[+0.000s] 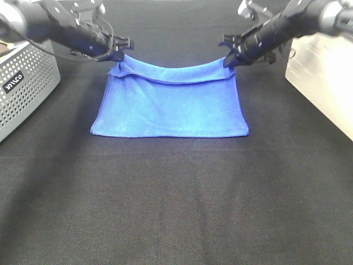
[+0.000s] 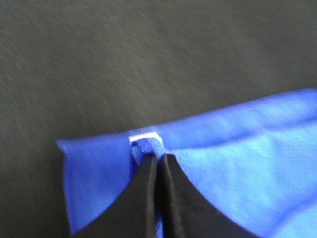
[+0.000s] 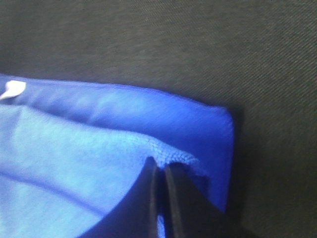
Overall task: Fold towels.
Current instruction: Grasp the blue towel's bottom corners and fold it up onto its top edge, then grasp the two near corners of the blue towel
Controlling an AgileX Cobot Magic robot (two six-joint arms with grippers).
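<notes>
Towel (image 1: 171, 107), far edge raised and sagging.
Left gripper (image 1: 119, 57) and right gripper (image 1: 228, 59) clamped on its far corners.

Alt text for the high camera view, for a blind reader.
The left gripper and right gripper each pinch a far corner of a blue towel, holding that edge up over a black table. A perforated grey basket sits at left, a pale box at right.
</notes>
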